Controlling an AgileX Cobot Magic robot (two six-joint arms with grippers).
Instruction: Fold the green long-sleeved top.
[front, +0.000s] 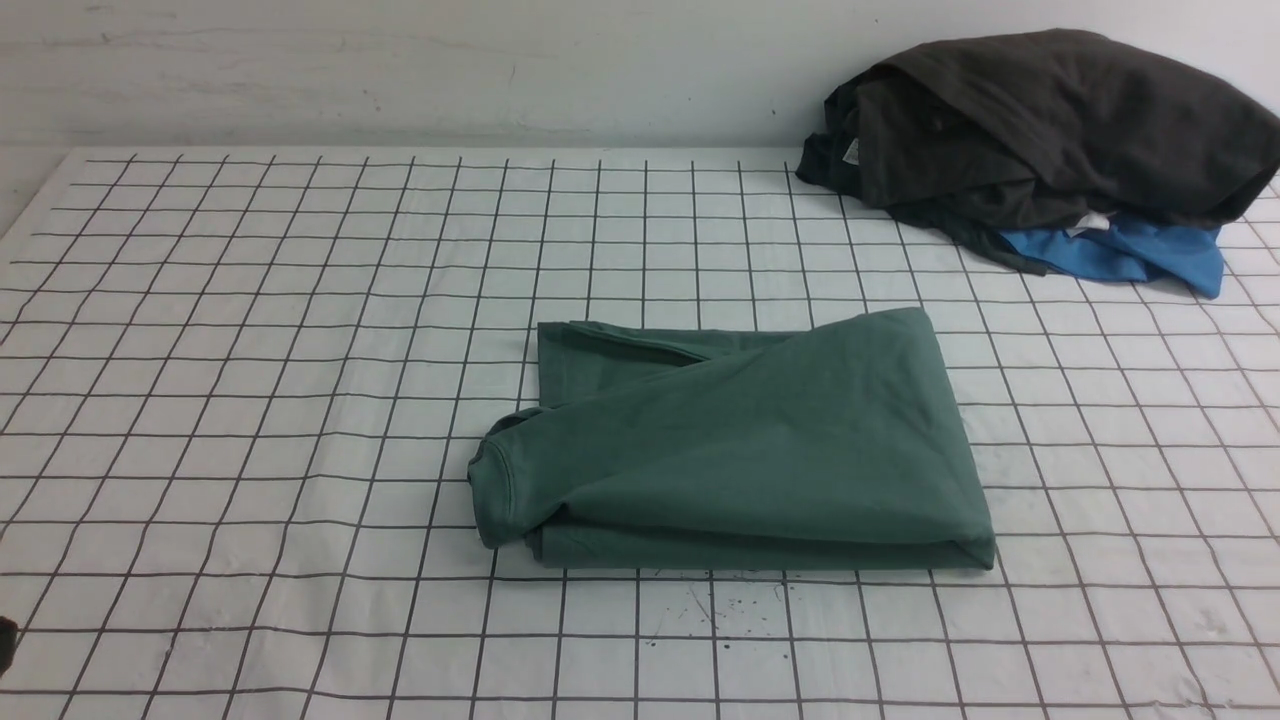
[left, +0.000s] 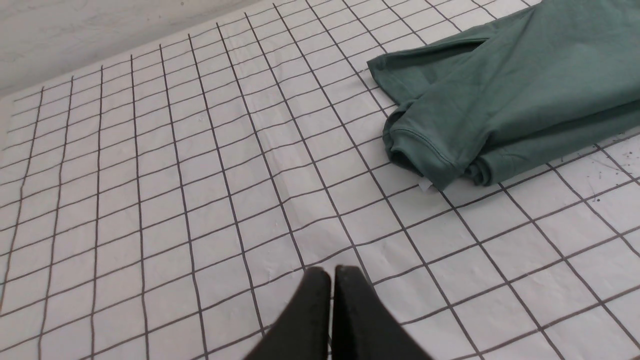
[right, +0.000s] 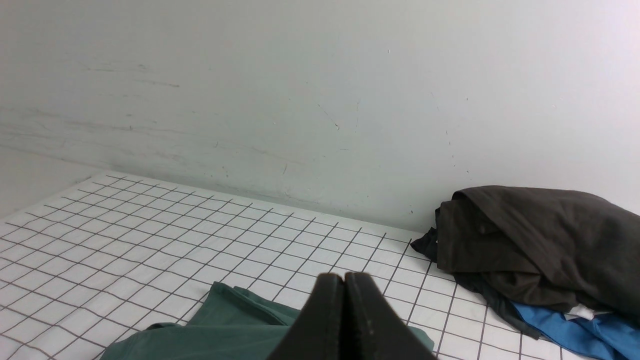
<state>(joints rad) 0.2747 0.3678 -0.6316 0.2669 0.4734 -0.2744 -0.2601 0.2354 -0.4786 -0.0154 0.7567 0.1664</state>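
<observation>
1. The green long-sleeved top (front: 740, 450) lies folded into a compact, roughly rectangular bundle near the middle of the gridded table cover (front: 250, 400), with a rounded hemmed edge sticking out at its left side.
2. The left gripper (left: 332, 272) has its two black fingers pressed together, holding nothing; it hangs over bare grid, apart from the top.
3. The right gripper (right: 344, 276) is likewise fully closed and empty, its tips raised above the top.
4. In the far right corner a heap of dark garments (front: 1050, 130) sits against the wall (front: 400, 70), with a blue garment (front: 1130, 255) beneath it.
5. The top's sleeves, collar and logo are tucked out of sight; neither arm shows clearly in the front view.
</observation>
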